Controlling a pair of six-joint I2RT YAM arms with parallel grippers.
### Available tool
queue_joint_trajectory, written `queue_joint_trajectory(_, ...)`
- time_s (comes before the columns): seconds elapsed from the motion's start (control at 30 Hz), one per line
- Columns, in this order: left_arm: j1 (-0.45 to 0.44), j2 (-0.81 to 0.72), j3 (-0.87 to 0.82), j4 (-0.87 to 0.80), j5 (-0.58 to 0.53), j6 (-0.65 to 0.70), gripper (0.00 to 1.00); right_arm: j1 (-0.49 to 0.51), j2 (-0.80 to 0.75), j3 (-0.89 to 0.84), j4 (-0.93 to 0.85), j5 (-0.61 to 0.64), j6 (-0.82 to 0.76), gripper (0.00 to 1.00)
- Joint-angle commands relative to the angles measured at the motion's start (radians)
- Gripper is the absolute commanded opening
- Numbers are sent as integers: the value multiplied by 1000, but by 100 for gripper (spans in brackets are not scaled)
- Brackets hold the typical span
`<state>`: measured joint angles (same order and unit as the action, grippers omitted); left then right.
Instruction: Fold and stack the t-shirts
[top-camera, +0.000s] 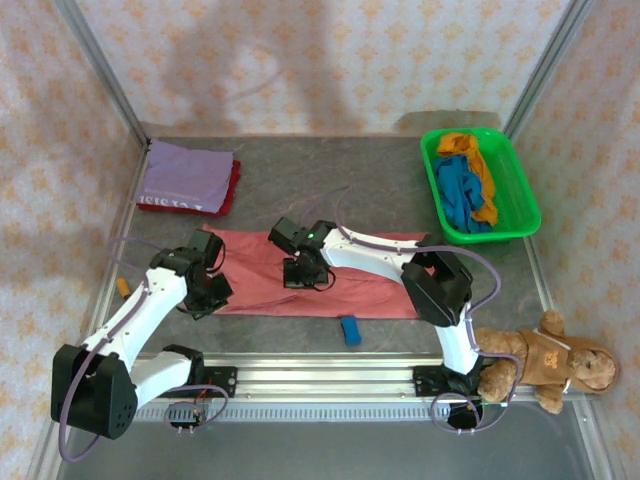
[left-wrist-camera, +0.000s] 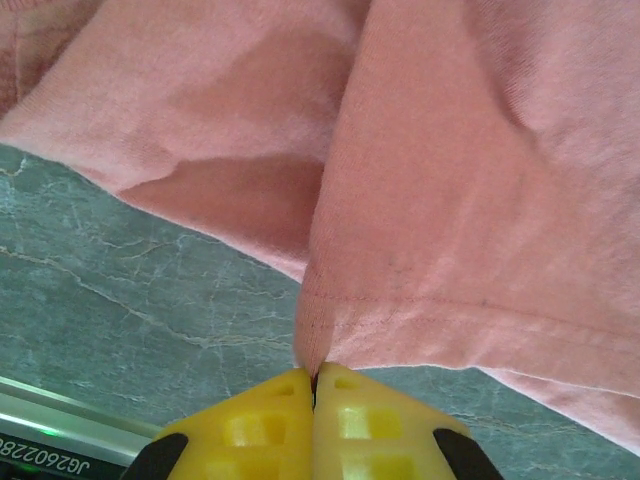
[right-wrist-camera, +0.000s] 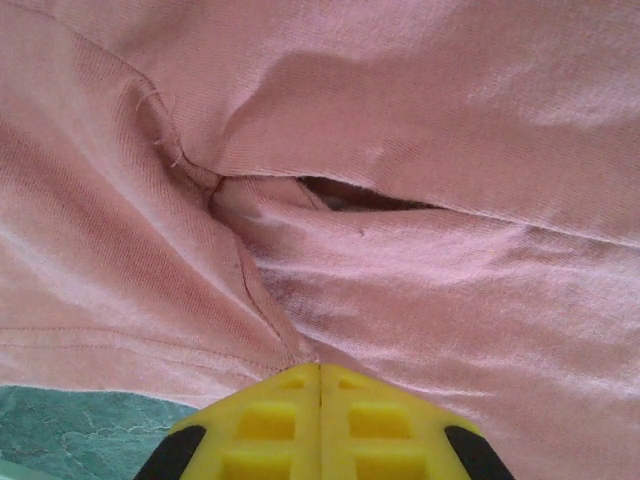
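Grey, marble-veined tabletop (top-camera: 330, 190) is seen beneath the salmon-pink t-shirt (top-camera: 260, 275), a soft matte knit spread flat yet rumpled. Its stitched hem is pinched at the tips of the left hand (left-wrist-camera: 315, 385), which is pressed together on it. A ridged fold just ahead of the right hand (right-wrist-camera: 319, 375) is clamped likewise, presumably so one edge can be drawn over.

- Salmon-pink t-shirt (top-camera: 265, 288): large, spread flat with light creases, lying lengthwise mid-table (top-camera: 330, 190) towards the near edge. My left gripper (left-wrist-camera: 314, 378) is closed on the stitched hem at its left end. My right gripper (right-wrist-camera: 319, 370) is closed on a puckered fold near its middle.
- Lilac t-shirt (top-camera: 185, 175): folded, lying on top of the folded dark red t-shirt (top-camera: 233, 186), far left corner.
- Blue t-shirt (top-camera: 458, 190) and orange t-shirt (top-camera: 480, 160): crumpled together in the green basket (top-camera: 434, 185), far right corner.
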<state>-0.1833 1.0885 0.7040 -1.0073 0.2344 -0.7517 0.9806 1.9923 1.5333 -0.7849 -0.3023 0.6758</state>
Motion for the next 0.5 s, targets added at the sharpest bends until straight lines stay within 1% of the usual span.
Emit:
queue_joint_trajectory(0.0, -1, 14, -18, -14, -19, 0, 0, -6, -14, -10, -11, 33, 8, 0)
queue_joint_trajectory(0.17, -1, 109, -26, 46, -33, 0, 0, -7, 10, -4, -20, 19, 4, 0)
queue_joint_trajectory(0.3, -5, 193, -34, 99, -23, 3, 0, -7, 27, -4, -27, 9, -1, 0)
queue_joint_trajectory(0.43, -6, 236, -52, 121, -38, 13, 0, -7, 37, 2, -33, 0, -11, 0)
queue_joint_trajectory(0.47, -7, 239, -50, 120, -34, 14, 2, -7, 44, 13, -45, -8, -19, 0)
